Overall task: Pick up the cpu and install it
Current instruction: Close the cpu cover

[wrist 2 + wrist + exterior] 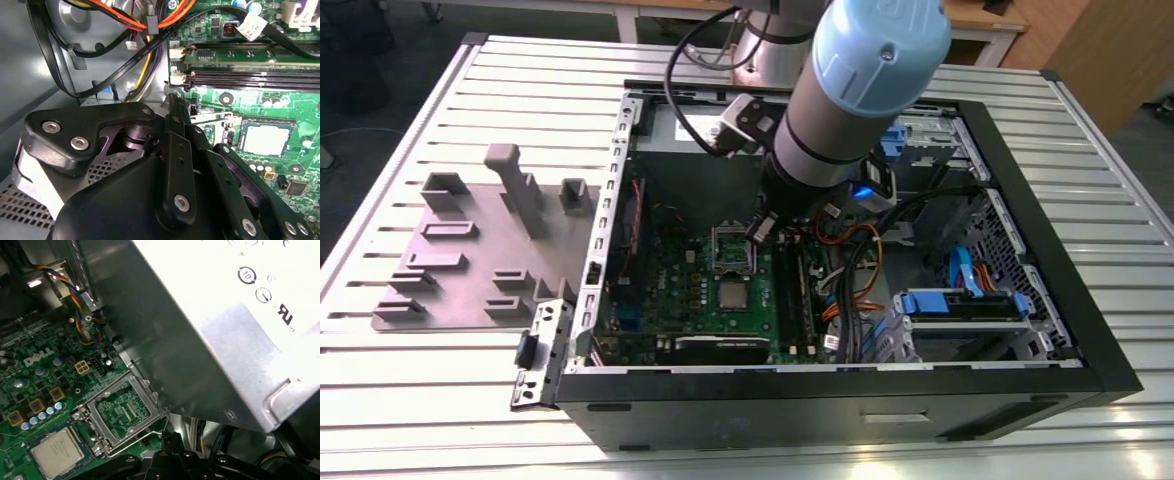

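Gripper is inside the open PC case, low over the motherboard by the open socket bracket; fingers are closed. Nothing visibly held. Cpu lies flat on the board just beside the bracket, apart from gripper, also seen in both wrist views.

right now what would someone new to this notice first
The big grey-and-blue robot arm reaching down into the open computer case on the slatted table dominates the exterior view. On the green motherboard the cpu lies flat with its silver lid up, right beside the open metal-framed socket bracket. The gripper sits low over the board, apart from the cpu.
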Action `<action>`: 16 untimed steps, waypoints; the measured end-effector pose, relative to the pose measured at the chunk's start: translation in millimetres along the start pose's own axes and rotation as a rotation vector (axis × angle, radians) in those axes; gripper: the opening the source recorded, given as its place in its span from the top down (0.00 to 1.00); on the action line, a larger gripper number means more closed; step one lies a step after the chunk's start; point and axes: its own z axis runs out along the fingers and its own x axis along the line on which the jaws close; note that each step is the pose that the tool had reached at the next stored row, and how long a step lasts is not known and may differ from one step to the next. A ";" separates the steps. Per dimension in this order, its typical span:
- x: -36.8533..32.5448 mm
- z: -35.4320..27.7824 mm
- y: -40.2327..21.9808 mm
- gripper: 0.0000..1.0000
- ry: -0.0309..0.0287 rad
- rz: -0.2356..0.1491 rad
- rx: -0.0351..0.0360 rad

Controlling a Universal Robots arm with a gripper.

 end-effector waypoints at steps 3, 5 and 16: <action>-1.0 2.4 -0.3 0.89 -0.0002 0.000 -0.0002; -1.4 3.7 -0.2 0.89 -0.0007 0.000 -0.0006; -3.6 8.9 0.7 0.89 -0.0084 -0.001 -0.0059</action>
